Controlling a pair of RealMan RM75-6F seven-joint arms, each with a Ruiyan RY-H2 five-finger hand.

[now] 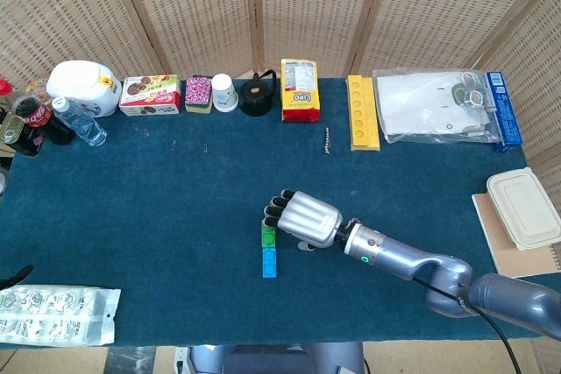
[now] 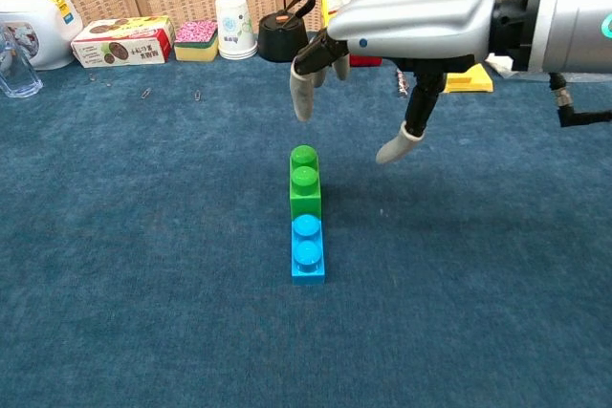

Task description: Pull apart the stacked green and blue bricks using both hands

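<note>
The green plastic brick [image 2: 305, 190] lies directly behind the blue plastic brick [image 2: 308, 249], touching it; the metallic right hand [image 2: 402, 26] hovers above the green brick, its fingers apart.

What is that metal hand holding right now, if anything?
Nothing. The right hand hangs open above the green brick, fingers spread and not touching it. The blue brick is still joined to the green one. The other hand just shows at the left edge.
</note>
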